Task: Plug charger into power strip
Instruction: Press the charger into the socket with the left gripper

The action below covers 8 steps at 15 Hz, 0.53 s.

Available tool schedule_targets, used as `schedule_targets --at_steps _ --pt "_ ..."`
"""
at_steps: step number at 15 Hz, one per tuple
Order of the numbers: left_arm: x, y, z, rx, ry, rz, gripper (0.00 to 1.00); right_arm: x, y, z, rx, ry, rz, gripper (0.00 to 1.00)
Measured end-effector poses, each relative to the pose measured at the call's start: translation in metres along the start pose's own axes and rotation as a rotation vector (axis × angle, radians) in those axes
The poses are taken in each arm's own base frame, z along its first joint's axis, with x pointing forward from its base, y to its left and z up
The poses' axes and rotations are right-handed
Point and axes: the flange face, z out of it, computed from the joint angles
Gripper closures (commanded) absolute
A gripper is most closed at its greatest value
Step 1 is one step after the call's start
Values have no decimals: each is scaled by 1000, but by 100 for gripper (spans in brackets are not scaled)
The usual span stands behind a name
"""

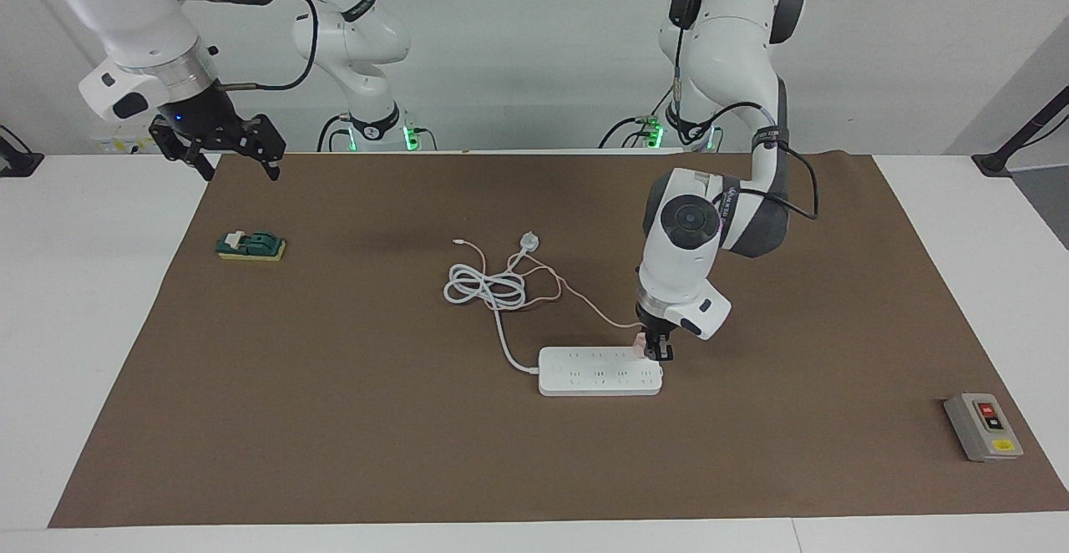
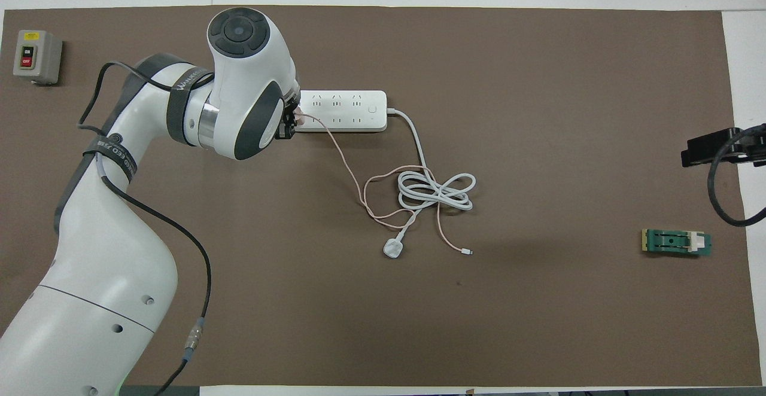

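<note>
Pale pink against white plastic, the small cube-shaped charger (image 1: 640, 346) sits pinched in the left gripper (image 1: 657, 351) at the end of the long flat white power strip (image 1: 600, 371) that lies toward the left arm's end of the table. The two black fingers are closed on the charger's sides, and the arm stands almost straight down over it, a posture that suits pressing prongs vertically into a socket. Whether the prongs are already seated cannot be told; the cube appears to touch the strip's top face in the row of sockets nearer the robots.

The charger's thin pink cable (image 1: 585, 302) trails slack from the gripper toward the robots, crossing the strip's coiled thick white cord (image 1: 488, 287) and its white round-headed plug (image 1: 529, 241), so nothing seems to pull against the insertion. The strip lies flat and unheld on the brown mat (image 1: 334, 411), apparently relying on its own weight to stay put under the push.

The right gripper (image 1: 236, 154), fingers spread apart and holding nothing, waits raised above the middle of the mat's edge at the right arm's end, over neither the strip nor the small green and yellow block (image 1: 250, 246) nearby. A grey box with a red and black switch (image 1: 983, 427) rests apart at the left arm's end.
</note>
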Motion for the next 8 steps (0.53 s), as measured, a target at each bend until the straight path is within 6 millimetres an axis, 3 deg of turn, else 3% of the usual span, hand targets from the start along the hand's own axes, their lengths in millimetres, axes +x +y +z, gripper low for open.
schedule_targets --at_steps 8 --pt "0 -2 10 -9 -4 2 100 0 0 0 0 0 -1 0"
